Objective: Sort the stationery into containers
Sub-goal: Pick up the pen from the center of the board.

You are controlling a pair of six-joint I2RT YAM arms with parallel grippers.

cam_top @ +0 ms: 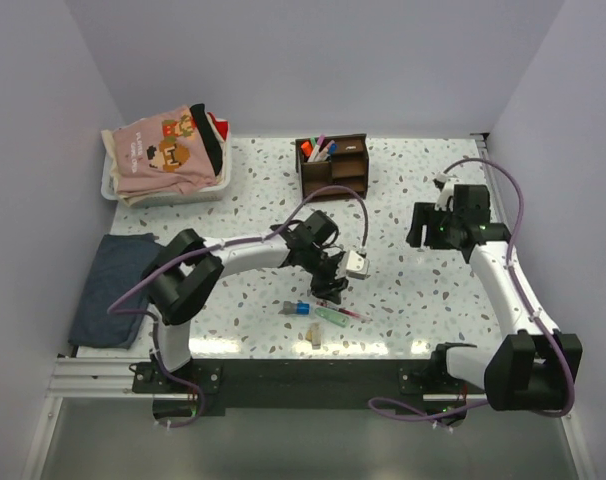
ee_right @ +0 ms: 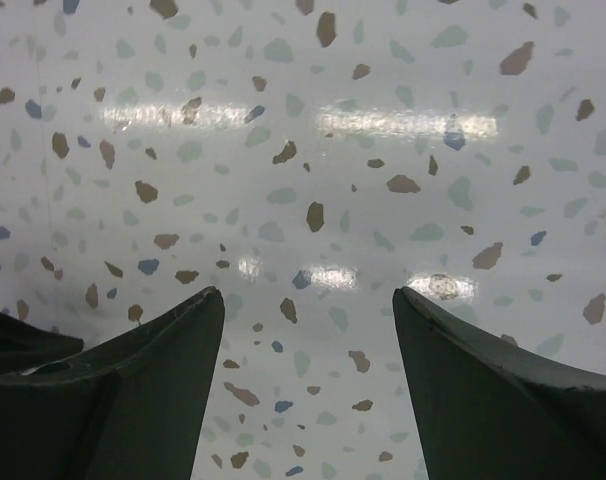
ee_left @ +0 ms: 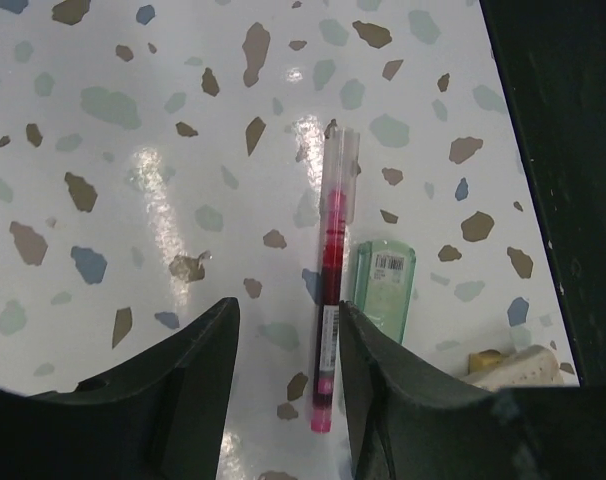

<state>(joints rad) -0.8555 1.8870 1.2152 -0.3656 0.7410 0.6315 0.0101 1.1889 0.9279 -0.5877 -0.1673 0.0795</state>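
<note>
Surface: white terrazzo table w/ brown, blue, green flecks; glare patches in both wrist views.
Room: plain pale lilac walls on 3 sides.
Far side: dark brown organizer at 12 o'clock, upright pens in its back-left compartment.
Other items: white tray of folded clothes at 10 o'clock; dark blue cloth at 8 o'clock, over the table edge.
Loose stationery: cluster at 6 o'clock near the front edge: blue-capped pen, mint marker, pink pen, beige block.
L gripper: over the cluster, jaws moderately apart, holding nothing.
Pink pen vs fingers: lies flat in the gap, running 12–6 o'clock in wrist view, tight beside the 3 o'clock finger; contact can't tell. Well off the 9 o'clock finger.
Mint marker: just beside pink pen at its 3 o'clock, outside the gap; lower end hidden behind the finger.
R gripper: at 3 o'clock of table, fingers wide, bare terrazzo between.
Unclear: beige block only a cut-off sliver in L wrist view; pen labels unreadable; black strip along the right edge there.
</note>
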